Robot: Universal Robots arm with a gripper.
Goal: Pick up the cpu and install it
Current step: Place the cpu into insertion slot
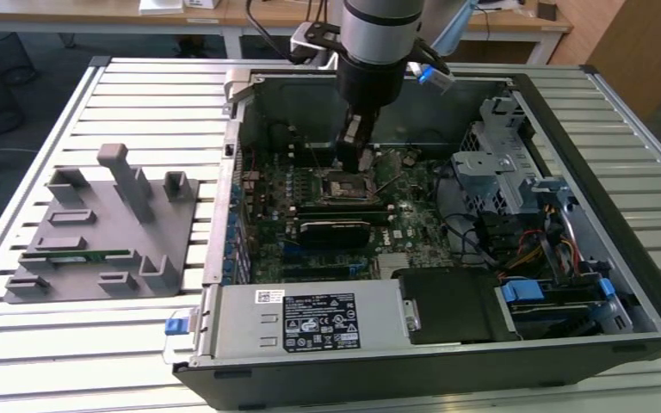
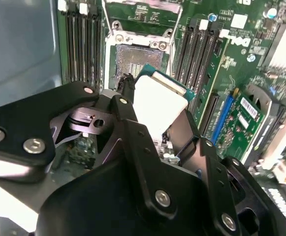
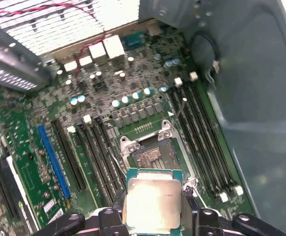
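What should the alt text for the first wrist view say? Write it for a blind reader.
The pincer grips the cpu, silvery top showing, near the empty socket on a green motherboard. Long black slots run on both sides of the socket.

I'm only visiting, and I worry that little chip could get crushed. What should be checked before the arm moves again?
1. Grip: the cpu is clamped by its edges in the pincer: ok.
2. The socket is empty: ok.
3. The socket's metal cover is flipped open: ok.
4. The cpu is squarely over the socket: cannot tell; it hangs close by, above the board.
5. The cpu's corners are turned to match the socket: cannot tell.
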